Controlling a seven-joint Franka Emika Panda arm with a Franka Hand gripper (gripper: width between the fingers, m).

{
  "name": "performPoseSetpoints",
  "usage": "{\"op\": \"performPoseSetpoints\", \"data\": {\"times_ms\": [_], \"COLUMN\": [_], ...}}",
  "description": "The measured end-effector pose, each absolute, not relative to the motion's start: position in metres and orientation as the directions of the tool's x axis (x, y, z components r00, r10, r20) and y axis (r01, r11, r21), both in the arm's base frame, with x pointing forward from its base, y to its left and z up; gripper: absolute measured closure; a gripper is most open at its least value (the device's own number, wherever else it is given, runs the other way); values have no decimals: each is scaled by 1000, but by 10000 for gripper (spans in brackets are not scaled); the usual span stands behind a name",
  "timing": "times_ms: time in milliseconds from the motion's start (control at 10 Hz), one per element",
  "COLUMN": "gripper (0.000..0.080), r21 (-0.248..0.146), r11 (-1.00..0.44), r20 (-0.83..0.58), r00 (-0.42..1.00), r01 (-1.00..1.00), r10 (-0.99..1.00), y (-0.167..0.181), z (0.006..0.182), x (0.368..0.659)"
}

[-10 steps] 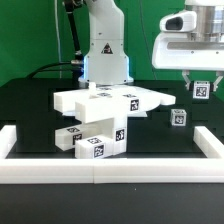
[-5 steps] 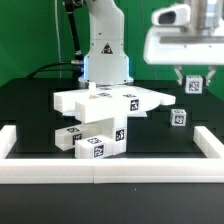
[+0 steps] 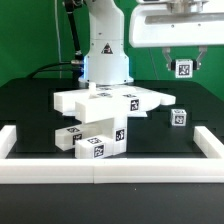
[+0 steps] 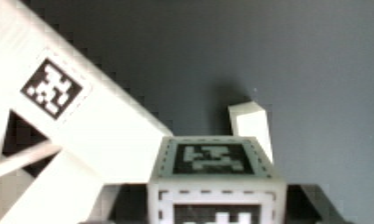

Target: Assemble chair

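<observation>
My gripper (image 3: 184,68) is high at the exterior view's upper right, shut on a small white tagged cube (image 3: 184,69) and holding it well above the table. In the wrist view the cube (image 4: 216,158) sits between my gripper's (image 4: 216,203) dark fingers (image 4: 138,205). The other chair pieces, white bars and a flat slab with tags (image 3: 105,112), lie stacked at the table's middle. One more small tagged cube (image 3: 178,117) rests on the table right of the stack. The wrist view shows a tagged white piece (image 4: 59,100) below me.
The robot's white base (image 3: 105,50) stands behind the stack. A long low white border rail (image 3: 110,166) runs along the front, with side rails at the left (image 3: 8,140) and right (image 3: 208,140). The table is black.
My gripper has risen and moved toward the exterior view's left, carrying the small cube with it. The stack and the cube on the table have not moved.
</observation>
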State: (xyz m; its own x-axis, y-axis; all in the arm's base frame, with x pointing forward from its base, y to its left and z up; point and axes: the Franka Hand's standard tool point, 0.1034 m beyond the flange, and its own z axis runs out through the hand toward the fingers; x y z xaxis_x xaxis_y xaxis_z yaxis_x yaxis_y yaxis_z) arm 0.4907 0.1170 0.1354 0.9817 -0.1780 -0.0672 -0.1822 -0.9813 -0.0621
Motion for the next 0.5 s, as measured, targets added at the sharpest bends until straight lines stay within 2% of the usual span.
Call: {"op": "performPoseSetpoints", "data": {"times_ms": [300,500], "gripper": [512,512], "r21": [-61,-64], "r11": [-982,-996], "r20": [-66,-53], "r00": [982,997], "r01": [-180,-57], "r10": [-176,-54], "y": [114,76], "z": [135,137], "x": [491,499]}}
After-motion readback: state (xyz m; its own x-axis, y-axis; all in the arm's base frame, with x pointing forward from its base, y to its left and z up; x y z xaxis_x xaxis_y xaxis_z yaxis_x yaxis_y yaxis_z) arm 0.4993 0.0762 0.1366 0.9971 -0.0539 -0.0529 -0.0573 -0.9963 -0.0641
